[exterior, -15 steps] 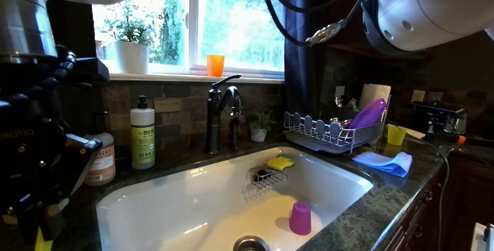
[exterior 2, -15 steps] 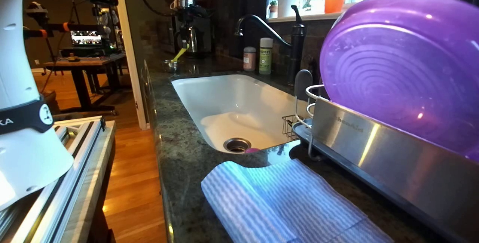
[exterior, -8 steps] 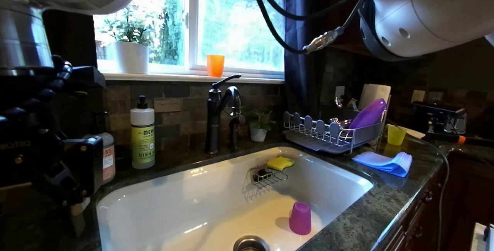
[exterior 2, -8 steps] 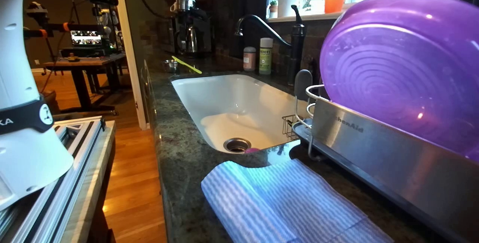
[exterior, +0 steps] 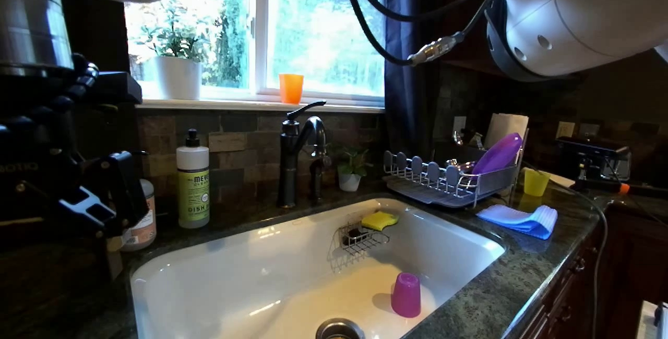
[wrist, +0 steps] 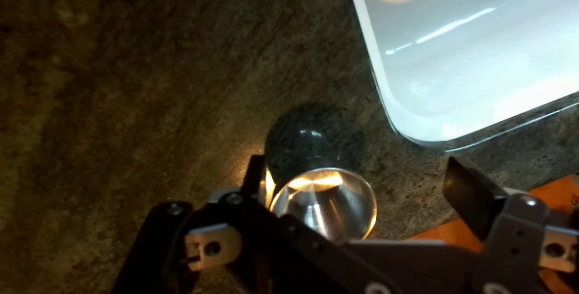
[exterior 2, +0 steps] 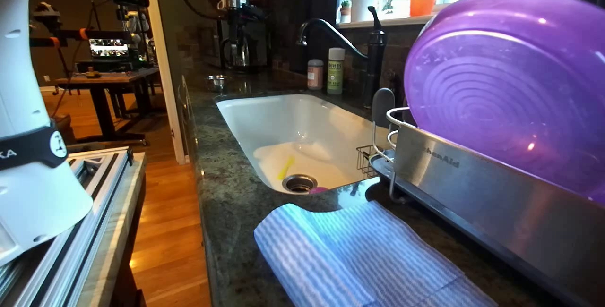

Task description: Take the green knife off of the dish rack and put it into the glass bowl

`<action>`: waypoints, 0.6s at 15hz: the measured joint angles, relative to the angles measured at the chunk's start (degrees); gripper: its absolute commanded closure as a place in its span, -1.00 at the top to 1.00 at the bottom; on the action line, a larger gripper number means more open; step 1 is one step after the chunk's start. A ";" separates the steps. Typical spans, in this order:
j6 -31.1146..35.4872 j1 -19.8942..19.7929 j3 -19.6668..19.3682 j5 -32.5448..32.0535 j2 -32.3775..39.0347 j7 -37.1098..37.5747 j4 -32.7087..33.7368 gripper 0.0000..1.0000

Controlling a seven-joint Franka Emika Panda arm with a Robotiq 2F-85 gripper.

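The green knife [exterior 2: 286, 167] lies in the white sink [exterior 2: 302, 108] beside the drain, slightly blurred in an exterior view. On the counter, off the sink's corner, stands a small round bowl [wrist: 334, 203], which looks like shiny metal rather than glass; part of it is covered by my finger linkage. My gripper [wrist: 355, 163] is open above it, the fingertips wide apart on either side with nothing between them. At the far end of the sink, the dish rack [exterior: 433, 177] holds a purple plate [exterior: 498, 154].
Two soap bottles [exterior: 193, 188] stand by the wall, near my gripper. The dark faucet [exterior: 289, 167] rises behind the sink. A purple cup [exterior: 406, 294] sits in the sink. A folded blue cloth [exterior 2: 359, 255] and a yellow-green cup [exterior: 536, 182] are near the rack.
A second ago my gripper was shut on the green knife at the bowl. It opened, the knife tipped out toward the sink, and it now lies inside it. My gripper dipped, then rose.
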 measured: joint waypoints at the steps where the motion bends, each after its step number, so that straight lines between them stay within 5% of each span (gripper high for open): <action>1: 0.57 -0.37 -0.04 0.03 -0.25 0.31 0.10 1.00; 9: 0.98 -1.08 0.01 0.34 -0.68 0.56 0.08 1.00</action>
